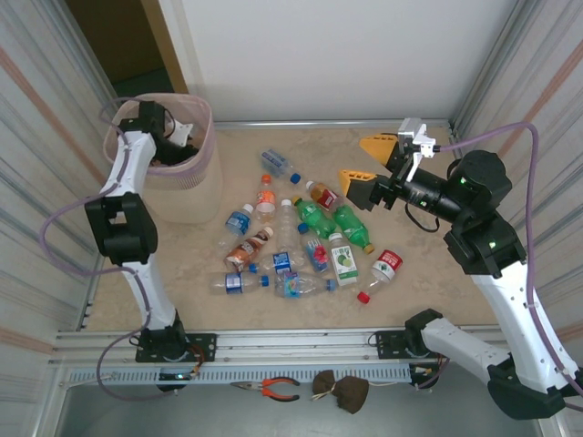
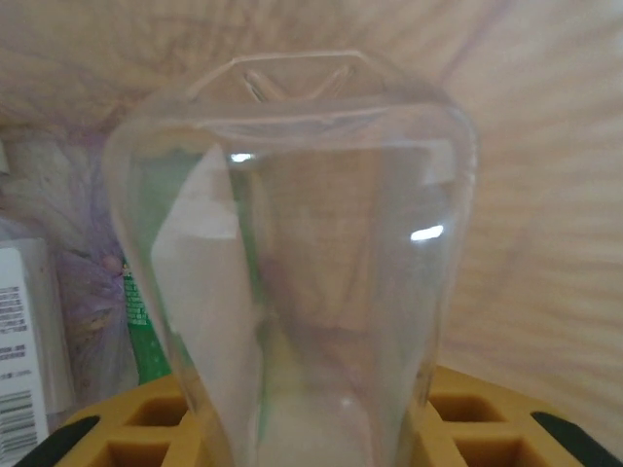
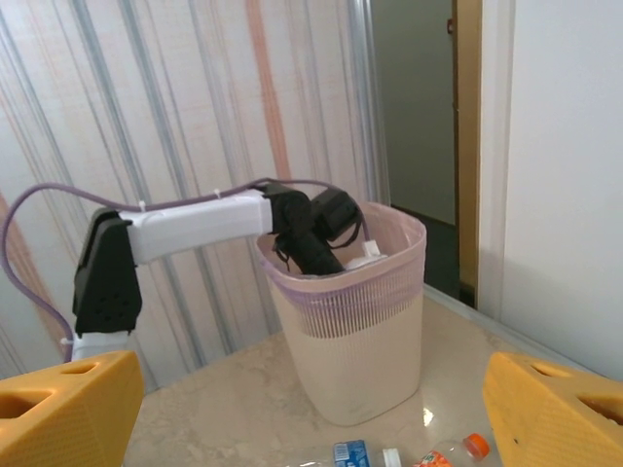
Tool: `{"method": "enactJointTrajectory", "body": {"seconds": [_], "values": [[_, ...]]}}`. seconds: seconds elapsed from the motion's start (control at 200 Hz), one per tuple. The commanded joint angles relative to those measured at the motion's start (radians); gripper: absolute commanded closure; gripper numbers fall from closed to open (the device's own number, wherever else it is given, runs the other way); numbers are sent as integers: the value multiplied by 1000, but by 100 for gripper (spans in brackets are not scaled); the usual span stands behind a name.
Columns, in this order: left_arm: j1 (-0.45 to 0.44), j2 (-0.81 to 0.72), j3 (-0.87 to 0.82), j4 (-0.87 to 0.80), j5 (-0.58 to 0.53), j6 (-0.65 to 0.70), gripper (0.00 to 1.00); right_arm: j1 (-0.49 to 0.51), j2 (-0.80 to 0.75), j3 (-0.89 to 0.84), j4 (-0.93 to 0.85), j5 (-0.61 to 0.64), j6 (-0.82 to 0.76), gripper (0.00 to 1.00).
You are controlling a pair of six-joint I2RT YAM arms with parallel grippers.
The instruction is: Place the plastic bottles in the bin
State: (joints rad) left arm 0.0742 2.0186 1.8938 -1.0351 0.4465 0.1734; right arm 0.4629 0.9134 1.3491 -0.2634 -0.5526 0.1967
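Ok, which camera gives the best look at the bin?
The right wrist view: the bin stands whole, side-on, with the left arm over its rim. The top external view looks down on it, partly under that arm. The left wrist view gives its liner up close behind a clear bottle.

Bin (image 1: 196,193): beige, fine vertical ribbing.
Liner (image 1: 204,111): translucent pink, banding the rim.
Table (image 1: 428,173): beige, lightly marbled.
Green bottles (image 1: 316,218): green plastic, two noted.
Brown bottle (image 1: 246,251): orange-brown plastic.
Orange-cap bottle (image 1: 266,196): clear, orange label, orange cap.
Red-label bottle (image 1: 386,266): clear, red label, red cap.
Blue-label bottles (image 1: 239,221): clear, blue labels, blue caps.
Clear bottle (image 2: 292,292): colourless; green and white show through it.
Left gripper (image 2: 311,433): yellow, black corners.
Right gripper (image 1: 353,160): yellow-orange fingers, black body.
Arms (image 1: 150,291): white shells, black joints.
Cables (image 1: 534,173): purple.
Side walls (image 1: 36,137): pale grey-white stripes, faint orange bands.
Pliers (image 1: 273,390): red-orange handles.
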Motion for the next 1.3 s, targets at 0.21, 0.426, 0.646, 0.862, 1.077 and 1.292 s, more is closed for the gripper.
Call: {"method": "enactJointTrajectory", "body": {"seconds": [0.21, 0.426, 0.646, 0.862, 1.077, 1.292], "values": [[6, 140, 18, -74, -4, 43, 69, -7, -18, -12, -5, 11, -11, 11], [6, 169, -1, -44, -144, 31, 60, -9, -16, -3, -16, 21, -12, 11], [6, 148, 25, -21, -141, 8, 46, -11, -2, 18, -60, 65, -13, 11], [6, 84, 24, -9, -108, -8, 34, -21, 18, 36, -137, 126, 1, 11], [6, -5, 22, -5, -81, -20, 32, -55, 28, 23, -209, 142, 44, 11], [7, -94, 41, -9, -88, -26, 30, -99, 35, 15, -306, 206, 114, 11]]}}
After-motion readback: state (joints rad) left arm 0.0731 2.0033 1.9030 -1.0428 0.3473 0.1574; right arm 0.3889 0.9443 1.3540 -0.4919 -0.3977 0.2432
